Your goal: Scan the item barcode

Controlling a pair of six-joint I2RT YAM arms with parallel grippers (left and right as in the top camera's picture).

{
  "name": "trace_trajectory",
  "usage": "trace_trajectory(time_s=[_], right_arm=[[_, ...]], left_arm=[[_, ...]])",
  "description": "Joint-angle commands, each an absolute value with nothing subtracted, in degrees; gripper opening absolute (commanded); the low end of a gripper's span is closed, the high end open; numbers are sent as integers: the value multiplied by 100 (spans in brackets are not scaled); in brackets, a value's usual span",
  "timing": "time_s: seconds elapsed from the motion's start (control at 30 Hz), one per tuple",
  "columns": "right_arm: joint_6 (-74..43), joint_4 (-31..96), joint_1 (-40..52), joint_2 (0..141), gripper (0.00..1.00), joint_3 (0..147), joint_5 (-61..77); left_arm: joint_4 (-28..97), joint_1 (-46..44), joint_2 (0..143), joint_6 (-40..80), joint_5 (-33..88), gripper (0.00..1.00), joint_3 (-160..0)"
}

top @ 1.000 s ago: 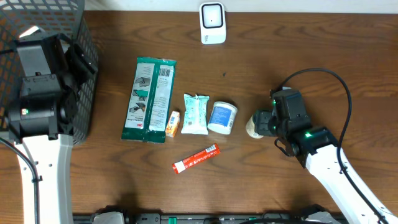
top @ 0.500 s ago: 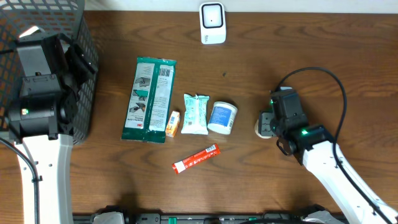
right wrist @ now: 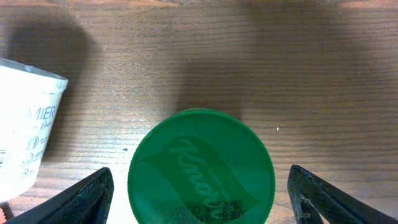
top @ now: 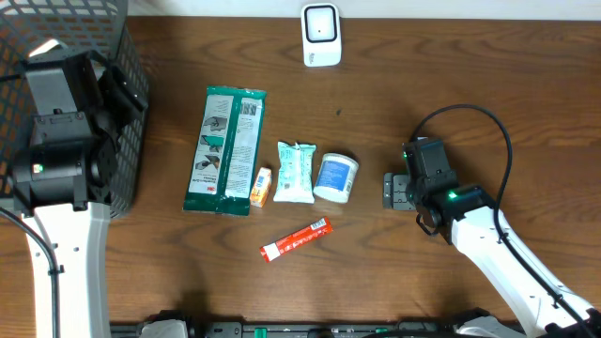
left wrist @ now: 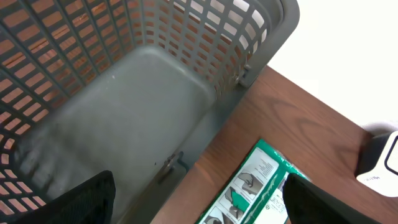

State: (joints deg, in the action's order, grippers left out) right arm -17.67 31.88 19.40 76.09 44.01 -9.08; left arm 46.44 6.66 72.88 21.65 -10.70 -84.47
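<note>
The tub (top: 335,177) sits in the middle of the brown table (top: 470,94), so I tell every place from it.

Far left of the tub stands the grey basket (top: 131,160). My left gripper (left wrist: 200,190) hangs over the basket. Its two fingers (left wrist: 81,202) are spread wide and nothing is between them. Under them I see the basket floor.

Left of the tub, but nearer, lies a long green pack (top: 225,150). Nearer again is a little orange box (top: 261,186), and it touches the pack's bottom corner. Just left of the tub lies a white and green packet (top: 295,172), almost touching it. A red stick (top: 296,238) lies by itself on the table, towards my side of the tub and a bit left. The white scanner (top: 321,35) stands well away from the tub, at the far edge of the table.

Just right of the tub is the jar (right wrist: 202,167), the thing to scan. From above I cannot see it, because my right gripper (top: 394,191) covers it. My right wrist camera shows its round green lid (right wrist: 186,143) with the word Knorr on it. The lid faces that camera. My right fingers (right wrist: 81,199) stand one on each side of the lid. They are wide apart, and a thin strip of table shows between each finger and the lid. So this gripper is not holding the jar.
</note>
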Motion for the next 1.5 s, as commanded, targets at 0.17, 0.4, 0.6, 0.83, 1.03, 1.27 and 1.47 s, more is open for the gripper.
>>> trace_trajectory(time_s=[0.17, 0.4, 0.6, 0.83, 1.03, 1.27, 1.47], right_arm=[[-1599, 3236, 1841, 7113, 85, 4405, -1004], [-1594, 3234, 1841, 6399, 91, 4414, -1004], [-1555, 3216, 1841, 5878, 94, 4414, -1004], [-1557, 3232, 1841, 5872, 97, 4412, -1004], [-1557, 3232, 1841, 6003, 99, 4414, -1002], [-1555, 3240, 1839, 6344, 99, 4414, -829], [-1555, 3415, 1769, 6401, 95, 4759, -698]], left_arm=[[4650, 685, 7299, 2154, -1120, 84, -8471], [4650, 683, 7299, 2154, -1120, 84, -8471], [4650, 683, 7299, 2154, -1120, 84, -8471], [4650, 683, 7299, 2154, -1120, 84, -8471], [4650, 683, 7299, 2154, -1120, 84, -8471], [4650, 683, 7299, 2154, -1120, 84, -8471], [4650, 683, 7299, 2154, -1120, 84, -8471]])
